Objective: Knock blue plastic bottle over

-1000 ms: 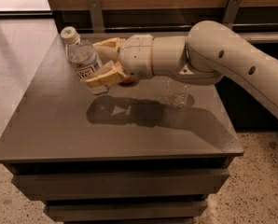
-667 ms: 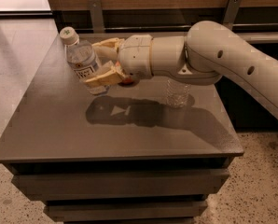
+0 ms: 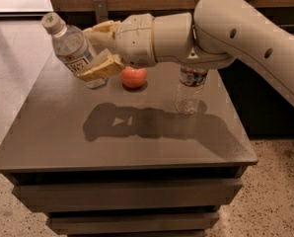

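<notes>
The blue plastic bottle (image 3: 72,47), clear with a white cap and a pale label, leans to the left with its base lifted off the grey table (image 3: 63,137) at the back left. My gripper (image 3: 96,51) is at the bottle's right side. One tan finger (image 3: 101,30) is behind the bottle and the other finger (image 3: 101,68) is in front, both pressing against its lower half. The fingers are clamped on it.
A red-orange apple (image 3: 133,77) lies on the table just right of the bottle's base, below my wrist. A ribbed clear water bottle (image 3: 190,90) with a dark red-blue band stands upright at the back right. A wooden wall runs behind the table.
The blue bottle leaned left before and now tilts further left, cap away from me. My gripper has moved left and up a little, which uncovers the apple.
</notes>
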